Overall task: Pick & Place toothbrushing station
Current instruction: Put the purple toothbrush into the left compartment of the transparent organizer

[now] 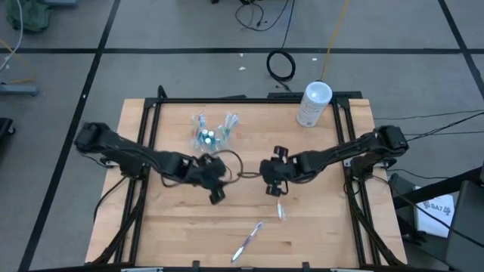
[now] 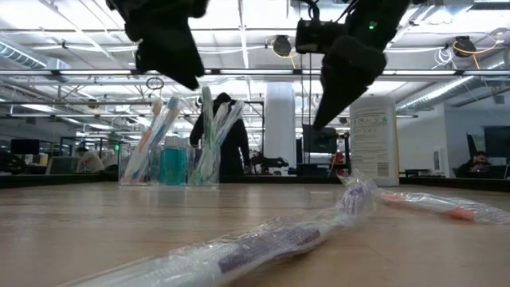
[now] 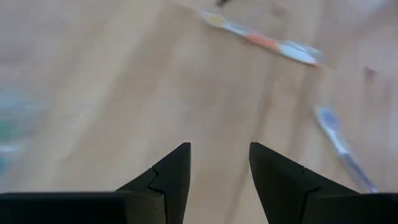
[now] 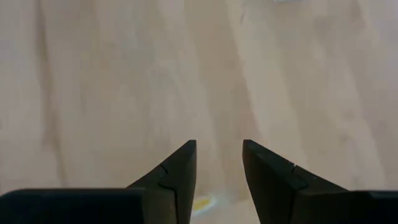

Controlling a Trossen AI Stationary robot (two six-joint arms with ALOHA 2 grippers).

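The toothbrushing station (image 1: 212, 133), see-through plastic cups with several toothbrushes standing in them, rests on its base on the wooden table at the far middle; the low view shows it upright (image 2: 179, 155). My left gripper (image 1: 216, 192) hangs above the table's middle, nearer than the station, open with nothing between its fingers (image 3: 217, 149). Beside it to the right, my right gripper (image 1: 274, 187) is also open over bare wood (image 4: 219, 144). Both are above the table in the low view, left gripper (image 2: 171, 56) and right gripper (image 2: 335, 100).
A white canister (image 1: 313, 103) stands at the far right corner. Two wrapped toothbrushes lie flat on the table: one (image 1: 248, 240) near the front edge, another (image 1: 280, 211) just nearer than my right gripper. Black frame rails (image 1: 148, 128) run along the table's sides.
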